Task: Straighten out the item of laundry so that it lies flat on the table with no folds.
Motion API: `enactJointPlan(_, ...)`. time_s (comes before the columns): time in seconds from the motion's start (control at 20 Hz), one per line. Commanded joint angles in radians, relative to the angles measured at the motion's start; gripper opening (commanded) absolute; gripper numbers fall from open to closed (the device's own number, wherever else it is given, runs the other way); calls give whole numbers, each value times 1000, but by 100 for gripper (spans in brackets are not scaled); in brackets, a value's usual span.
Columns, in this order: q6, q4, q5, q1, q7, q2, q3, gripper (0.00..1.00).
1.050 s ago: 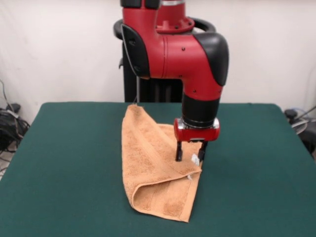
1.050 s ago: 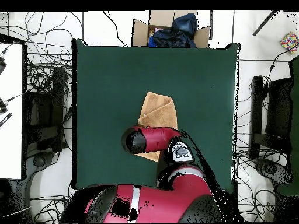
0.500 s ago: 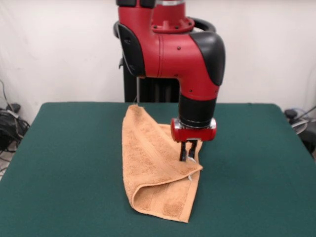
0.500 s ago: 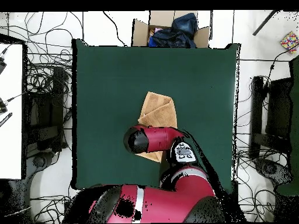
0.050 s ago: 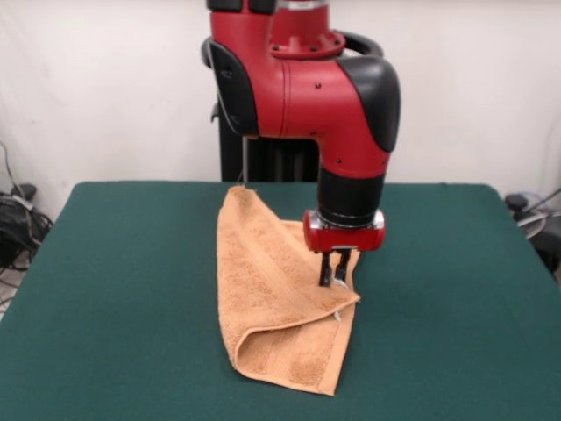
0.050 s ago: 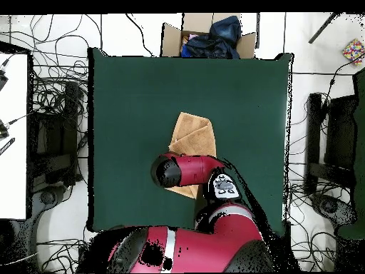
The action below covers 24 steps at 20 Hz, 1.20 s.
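Gripper [image 5: 335,279] points straight down from the red wrist collar, tips on the towel's right-hand edge in the front view. The two black fingers [image 5: 326,271] stand close together, with only a thin sliver between them, pinched on the towel [image 5: 267,294] at its upper layer. Whether cloth actually sits between the tips is hard to make out; they look closed on the fold's edge.

The towel lies folded, not flat. From the gripper it runs away toward the back of the table [image 5: 114,289] in a long narrowing strip, ending in a corner near the far rim. Toward the camera from the gripper, the single lower layer lies on the table and ends in a plain corner. A small white tag [image 5: 337,315] shows just below the fingertips, on the edge of the upper layer. A woven band crosses the cloth under the gripper.

Overhead, the arm [image 6: 187,170] covers the middle of the towel [image 6: 193,134]; the gripper itself is hidden beneath the wrist. Orange cloth shows beyond the wrist as a tapered patch, and a small bit shows on the near side of the arm, toward the base. The green table [image 6: 128,100] is bare to either side of the towel.

A cardboard box [image 6: 207,37] holding dark cloth sits off the table's far edge.
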Motion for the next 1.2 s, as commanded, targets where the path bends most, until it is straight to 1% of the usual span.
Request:
enactJointPlan(0.05,8,-7,59,7,183,17,9,0)
enactJointPlan(0.4,8,8,60,9,187,-6,7,0)
enactJointPlan(0.65,35,10,65,15,185,-25,4,0)
enactJointPlan(0.95,163,60,90,25,164,-180,5,0)
enactJointPlan(1.2,242,68,102,38,150,-250,-4,0)
